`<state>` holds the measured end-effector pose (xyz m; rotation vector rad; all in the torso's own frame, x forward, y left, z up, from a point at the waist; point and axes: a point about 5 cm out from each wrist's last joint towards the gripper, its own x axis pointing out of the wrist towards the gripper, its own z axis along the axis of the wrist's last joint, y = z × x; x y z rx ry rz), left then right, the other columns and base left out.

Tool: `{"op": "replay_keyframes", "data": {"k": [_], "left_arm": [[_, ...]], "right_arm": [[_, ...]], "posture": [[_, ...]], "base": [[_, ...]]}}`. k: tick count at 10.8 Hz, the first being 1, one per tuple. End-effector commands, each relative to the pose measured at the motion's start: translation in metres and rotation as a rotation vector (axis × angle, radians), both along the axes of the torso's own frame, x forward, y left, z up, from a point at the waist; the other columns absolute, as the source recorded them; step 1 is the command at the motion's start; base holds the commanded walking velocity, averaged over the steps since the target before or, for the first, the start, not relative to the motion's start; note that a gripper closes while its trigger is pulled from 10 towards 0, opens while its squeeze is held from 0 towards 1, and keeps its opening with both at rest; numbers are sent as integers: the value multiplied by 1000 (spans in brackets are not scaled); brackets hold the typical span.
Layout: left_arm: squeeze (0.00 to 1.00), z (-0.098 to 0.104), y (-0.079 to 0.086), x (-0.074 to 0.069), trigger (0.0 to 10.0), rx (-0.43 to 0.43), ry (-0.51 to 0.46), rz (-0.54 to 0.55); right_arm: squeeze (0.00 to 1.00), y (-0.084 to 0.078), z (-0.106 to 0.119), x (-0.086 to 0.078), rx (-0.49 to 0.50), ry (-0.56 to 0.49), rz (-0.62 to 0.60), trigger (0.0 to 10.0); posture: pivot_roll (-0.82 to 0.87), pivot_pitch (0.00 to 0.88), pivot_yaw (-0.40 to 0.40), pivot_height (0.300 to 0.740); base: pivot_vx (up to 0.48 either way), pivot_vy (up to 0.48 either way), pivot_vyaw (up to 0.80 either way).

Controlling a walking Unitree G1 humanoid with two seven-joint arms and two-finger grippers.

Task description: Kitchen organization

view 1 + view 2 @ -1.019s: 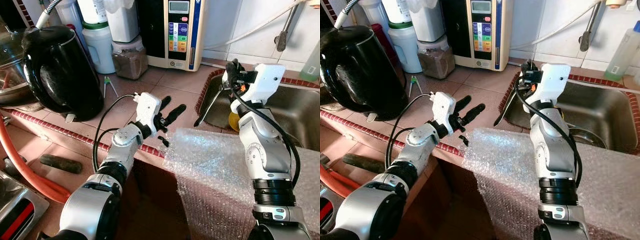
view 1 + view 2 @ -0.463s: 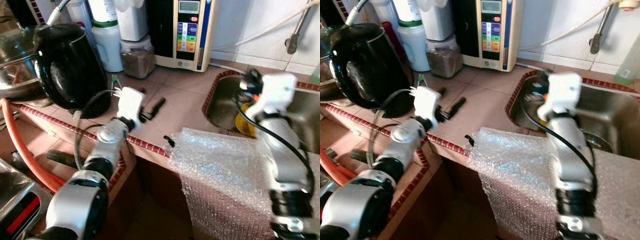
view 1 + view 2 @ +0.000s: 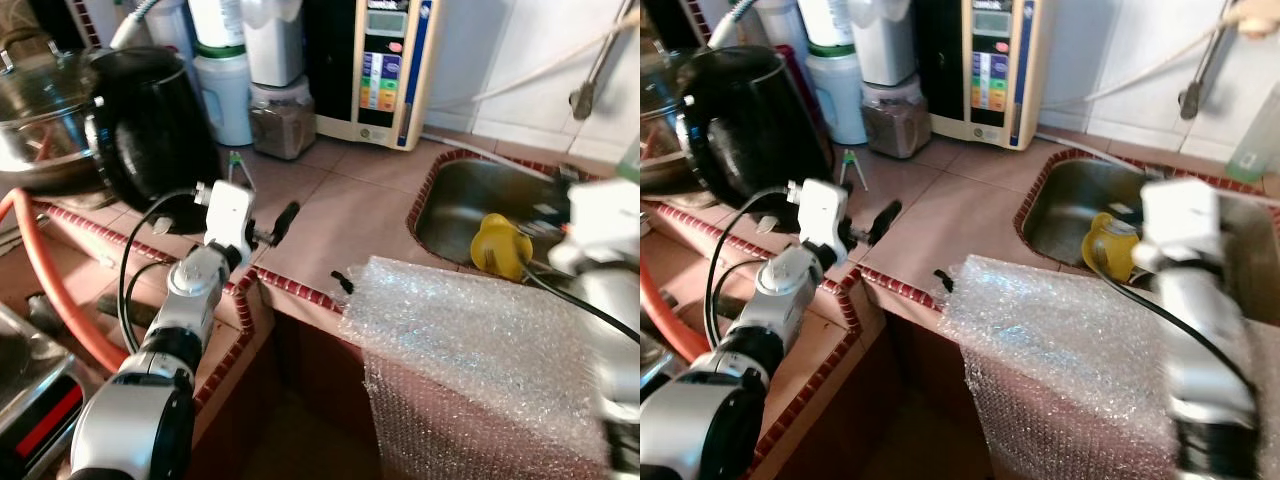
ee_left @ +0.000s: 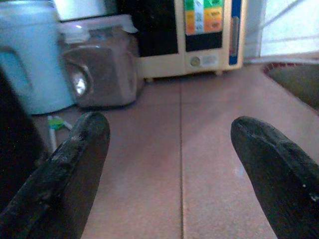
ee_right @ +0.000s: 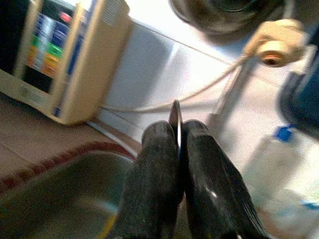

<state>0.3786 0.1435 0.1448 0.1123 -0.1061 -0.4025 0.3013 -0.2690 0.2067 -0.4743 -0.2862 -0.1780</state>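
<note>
My left gripper (image 3: 283,214) lies low over the tiled counter (image 3: 350,200), open, with nothing between its fingers (image 4: 75,164). It is just right of the black kettle (image 3: 150,120). My right gripper (image 5: 175,130) is shut on a thin metal utensil (image 5: 175,110) that sticks up edge-on between the pads. Its white wrist (image 3: 603,212) is blurred above the steel sink (image 3: 470,185). A yellow object (image 3: 500,243) lies in the sink, left of that wrist. A sheet of bubble wrap (image 3: 470,340) hangs over the counter's front edge.
A water machine (image 3: 385,55), a jar of brown powder (image 3: 280,118) and white containers (image 3: 222,85) line the back wall. A lidded pot (image 3: 40,120) and an orange hose (image 3: 40,290) are at the left. A small black bit (image 3: 343,282) sits by the wrap.
The camera has shifted. My left gripper has drawn back left, away from the small black bit and toward the kettle. My right arm has swung right over the sink, uncovering the yellow object.
</note>
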Motion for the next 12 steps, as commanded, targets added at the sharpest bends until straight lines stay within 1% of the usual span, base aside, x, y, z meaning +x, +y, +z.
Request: {"op": "replay_keyframes", "data": {"k": [1, 2, 3, 4, 5, 6, 7, 9, 11, 12], "left_arm": [[1000, 7, -2, 1, 10000, -22, -19, -16], [1000, 4, -11, -3, 10000, -26, -16, -87], [1000, 5, -21, -6, 10000, -15, -23, -159], [1000, 11, -29, -5, 10000, -24, -29, -196], [918, 15, -33, -3, 10000, -36, -27, -213], [922, 15, -34, -3, 10000, -41, -26, -218], [922, 15, -33, -3, 10000, -46, -20, -217], [922, 13, -33, -3, 10000, -46, -11, -215], [925, 12, -32, -4, 10000, -48, -3, -217], [929, 12, -32, -4, 10000, -50, 0, -213]], "right_arm": [[0, -13, -10, -5, 0, 43, -67, 0], [0, -22, -14, -10, 3, 43, -115, 0], [0, -22, -13, -13, 1, 36, -116, 0], [0, -24, -14, -17, -33, 38, -140, 0], [0, -27, -17, -21, -47, 39, -161, 3451], [0, -27, -18, -23, -49, 42, -164, 6706], [0, -25, -21, -25, -49, 48, -168, 10000], [0, -21, -23, -25, -38, 51, -155, 10000], [0, -18, -17, -25, -125, 35, -151, 10000], [0, -21, -15, -24, -124, 32, -156, 10000]], "posture": [[-44, 0, 33, 740], [-49, 0, 37, 740], [-52, 0, 42, 740], [-57, 0, 49, 740], [-61, 0, 57, 740], [-64, 0, 59, 740], [-69, 0, 65, 740], [-68, 0, 65, 740], [-68, 0, 64, 740], [-67, 0, 64, 740]], "base": [[0, 0, 0], [0, 0, 0], [0, 0, 0], [0, 0, 0], [0, 0, 0], [0, 0, 0], [0, -334, 0], [0, -315, 0], [0, -315, 0], [0, -345, 0]]}}
